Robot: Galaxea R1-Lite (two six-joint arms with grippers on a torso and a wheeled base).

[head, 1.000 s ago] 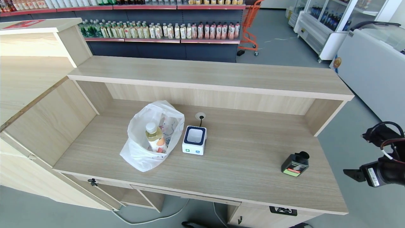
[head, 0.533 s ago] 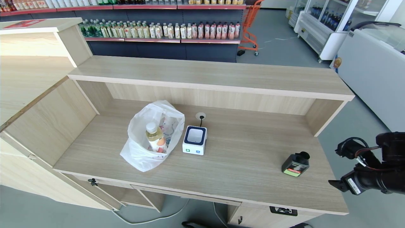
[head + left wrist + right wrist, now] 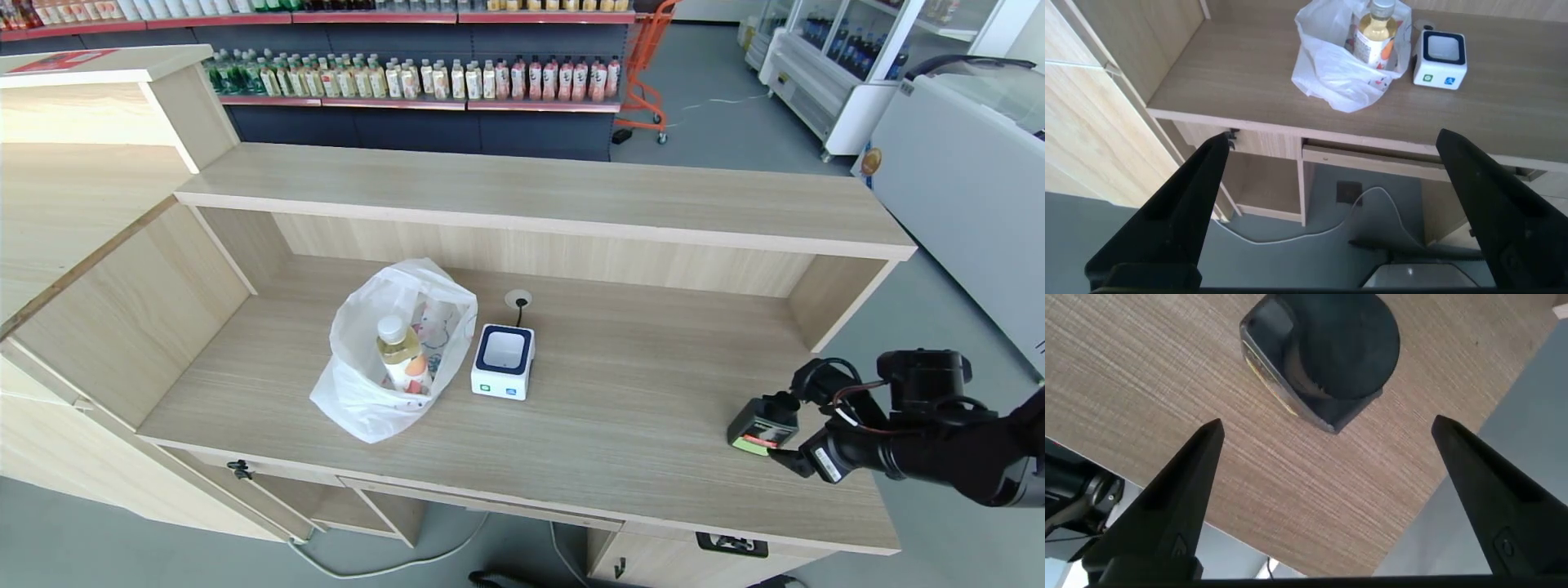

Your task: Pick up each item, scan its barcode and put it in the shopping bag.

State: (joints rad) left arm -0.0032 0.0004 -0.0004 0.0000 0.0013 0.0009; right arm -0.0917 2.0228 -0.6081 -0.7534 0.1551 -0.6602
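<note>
A black bottle (image 3: 762, 425) with a black cap and a red-green label stands near the counter's right front corner. My right gripper (image 3: 785, 445) is right beside it on its right, open. In the right wrist view the black bottle (image 3: 1323, 359) sits just beyond the wide-spread right gripper (image 3: 1328, 433), and no finger touches it. A white shopping bag (image 3: 367, 384) holds a tea bottle (image 3: 400, 355), and left of centre beside it stands the white scanner (image 3: 502, 362). My left gripper (image 3: 1331, 155) hangs open, high in front of the counter, facing the bag (image 3: 1331, 69) and scanner (image 3: 1439, 57).
The counter (image 3: 620, 425) has a raised back shelf (image 3: 531, 192) and side walls. A cable hole (image 3: 517, 299) sits behind the scanner. Bare wood lies between scanner and black bottle. Drawers (image 3: 1372, 155) sit under the front edge. Store shelves and freezers stand beyond.
My right arm has swung in from off the counter's right side and leftward to the black bottle. Bag, scanner and black bottle have not moved.
</note>
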